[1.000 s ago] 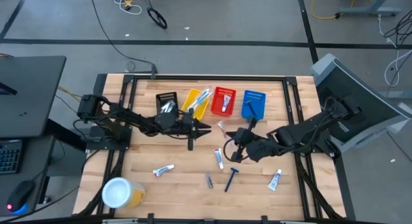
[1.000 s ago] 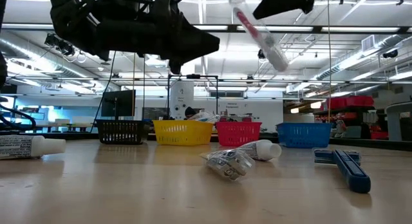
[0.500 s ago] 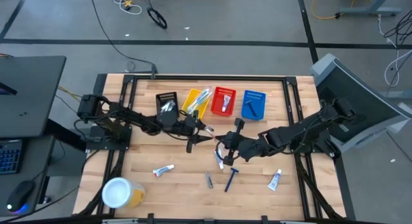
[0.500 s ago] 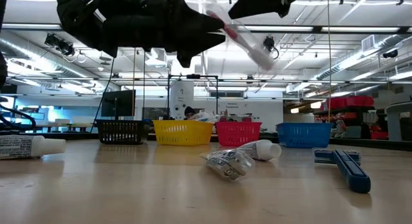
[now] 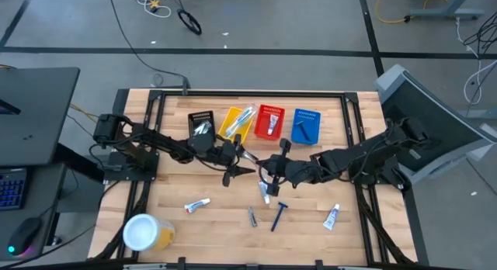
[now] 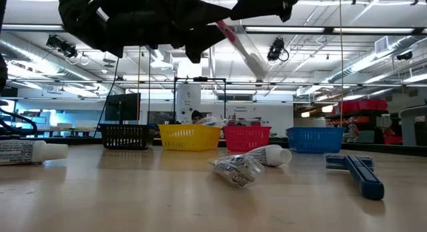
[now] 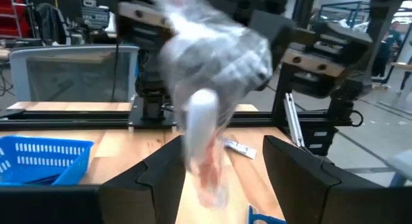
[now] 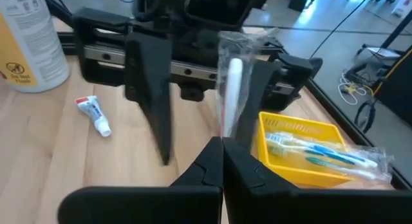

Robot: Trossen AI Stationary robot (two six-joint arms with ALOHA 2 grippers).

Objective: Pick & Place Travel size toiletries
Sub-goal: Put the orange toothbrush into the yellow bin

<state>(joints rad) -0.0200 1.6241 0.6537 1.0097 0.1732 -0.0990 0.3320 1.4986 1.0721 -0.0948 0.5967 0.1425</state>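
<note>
**Mid-air handover of a wrapped toothbrush between the two arms**

Above the middle of the table [image 5: 194, 231], the right gripper [image 8: 222, 150] is clamped on the lower end of a clear-wrapped toothbrush [image 8: 233, 89], held at a slant in the air. The left gripper [image 7: 222, 169] faces it with its fingers [image 7: 161, 172] partly open on either side of the wrapper, not pinching it. In the high view the two tools meet just near of the yellow basket [image 5: 235, 124], which already holds a wrapped toothbrush.

Judged from this, the step in hand is a pass from right to left. To do it well, the left fingers should close squarely across the stiff handle rather than the loose film, and the right jaws should let go only once that grip is firm; a drop here would land among the loose items below. The yellow basket seems the likely destination.

Other toiletries lie on the near half of the table: a white tube [image 5: 197, 205] to the left, a blue razor [image 5: 278, 216] near the centre, another tube [image 5: 332, 216] to the right.

Hard to make out: the left wrist view shows the toothbrush smeared, so its head end is indistinct. Whether the left fingers touch the wrapper cannot be told. The low view cuts off both arms at its upper edge.
</note>
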